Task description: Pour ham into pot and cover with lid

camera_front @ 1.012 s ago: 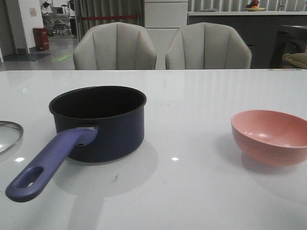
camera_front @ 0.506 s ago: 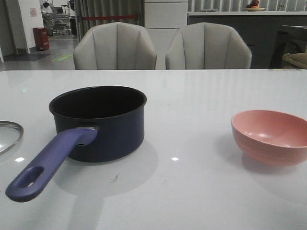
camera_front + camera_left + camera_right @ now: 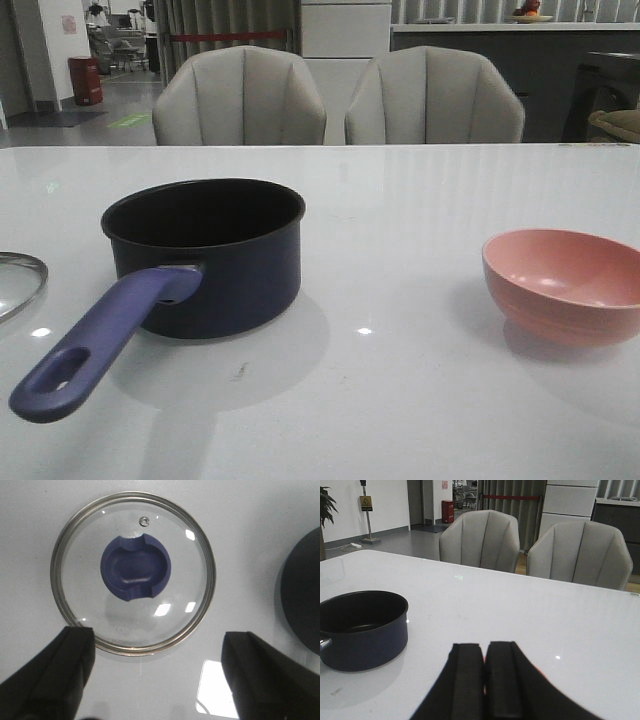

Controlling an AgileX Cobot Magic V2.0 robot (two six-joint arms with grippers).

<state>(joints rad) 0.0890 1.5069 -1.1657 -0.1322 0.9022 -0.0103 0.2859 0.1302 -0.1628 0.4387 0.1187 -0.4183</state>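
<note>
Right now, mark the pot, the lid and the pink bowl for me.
pot (image 3: 215,270), front view, on its dark outer wall.
lid (image 3: 170,555), left wrist view, on the clear glass beside the blue knob.
pink bowl (image 3: 565,300), front view, on its outer side below the rim.

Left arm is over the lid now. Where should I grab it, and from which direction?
Grip the notched purple-blue knob at the centre of the lid, coming straight down. The lid lies flat on the table, so its thin steel rim gives little purchase; the open left gripper hangs above.
</note>
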